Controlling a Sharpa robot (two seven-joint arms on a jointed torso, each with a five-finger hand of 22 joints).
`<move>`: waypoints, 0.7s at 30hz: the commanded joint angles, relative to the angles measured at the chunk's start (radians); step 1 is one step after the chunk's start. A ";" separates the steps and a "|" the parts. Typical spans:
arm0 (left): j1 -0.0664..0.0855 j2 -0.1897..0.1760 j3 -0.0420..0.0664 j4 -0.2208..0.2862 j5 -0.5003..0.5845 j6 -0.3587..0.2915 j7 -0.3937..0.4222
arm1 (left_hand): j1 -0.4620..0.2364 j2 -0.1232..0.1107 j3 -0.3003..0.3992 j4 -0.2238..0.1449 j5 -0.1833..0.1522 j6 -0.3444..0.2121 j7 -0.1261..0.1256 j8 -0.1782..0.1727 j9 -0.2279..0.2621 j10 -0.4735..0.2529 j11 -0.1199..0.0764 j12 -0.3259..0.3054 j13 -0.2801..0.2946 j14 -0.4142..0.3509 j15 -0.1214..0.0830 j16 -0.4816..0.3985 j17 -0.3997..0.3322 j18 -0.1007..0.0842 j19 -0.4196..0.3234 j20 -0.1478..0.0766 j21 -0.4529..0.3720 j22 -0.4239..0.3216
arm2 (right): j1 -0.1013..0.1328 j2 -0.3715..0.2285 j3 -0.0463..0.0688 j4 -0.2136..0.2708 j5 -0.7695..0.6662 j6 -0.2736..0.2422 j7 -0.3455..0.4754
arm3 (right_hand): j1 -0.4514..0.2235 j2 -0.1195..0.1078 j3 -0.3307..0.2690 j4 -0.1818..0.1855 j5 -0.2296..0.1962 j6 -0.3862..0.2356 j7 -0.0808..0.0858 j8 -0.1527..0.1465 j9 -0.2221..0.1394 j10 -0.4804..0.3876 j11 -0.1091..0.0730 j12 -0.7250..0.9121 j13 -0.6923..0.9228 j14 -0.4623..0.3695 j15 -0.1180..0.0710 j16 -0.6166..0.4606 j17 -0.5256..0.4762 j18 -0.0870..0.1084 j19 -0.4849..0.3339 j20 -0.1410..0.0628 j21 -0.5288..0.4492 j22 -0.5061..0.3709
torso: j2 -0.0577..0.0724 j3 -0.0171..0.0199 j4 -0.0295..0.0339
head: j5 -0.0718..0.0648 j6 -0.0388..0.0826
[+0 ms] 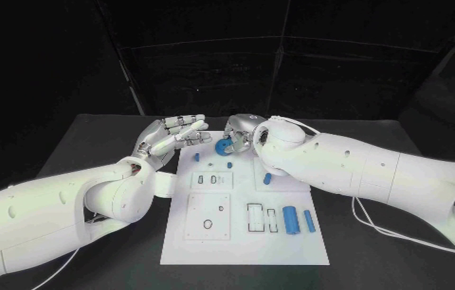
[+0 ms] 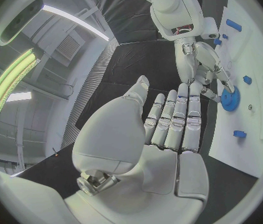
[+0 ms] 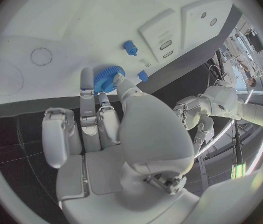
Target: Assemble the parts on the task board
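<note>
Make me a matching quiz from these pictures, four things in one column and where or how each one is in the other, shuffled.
Things:
1. blue gear
2. left hand
3. two blue cylinders
4. task board

States:
A. lying side by side on the board's right part
B. open, holding nothing
C. white, flat on the black table
D. pinched in the right hand

Pairs: 1-D, 2-B, 3-A, 4-C

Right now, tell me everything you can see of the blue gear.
The blue gear is a round, toothed disc that looks like plastic, with a small hole near its middle. The right hand pinches it at the rim, holding it tilted on edge over the far end of the white task board. Whether its lower edge touches the board cannot be told. The left hand is beside it, apart.
</note>
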 commanded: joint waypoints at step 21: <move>0.002 0.000 0.001 0.001 -0.002 0.011 0.004 | -0.004 0.010 0.002 -0.007 0.000 0.007 0.041 -0.007 -0.001 0.005 0.001 -0.006 -0.001 0.004 0.001 -0.007 -0.001 0.002 0.008 -0.002 -0.008 -0.001 | 0.003 -0.015 0.000 0.011 0.045 0.064 0.017 | -0.138 0.010 -0.088 0.088 0.018 0.002 -0.004 0.021 0.008 0.006 0.001 0.008 0.077 0.017 0.011 -0.003 0.005 -0.007 0.028 0.012 0.005 0.111 | 0.000 0.0001 0.0012 | -0.004 -0.002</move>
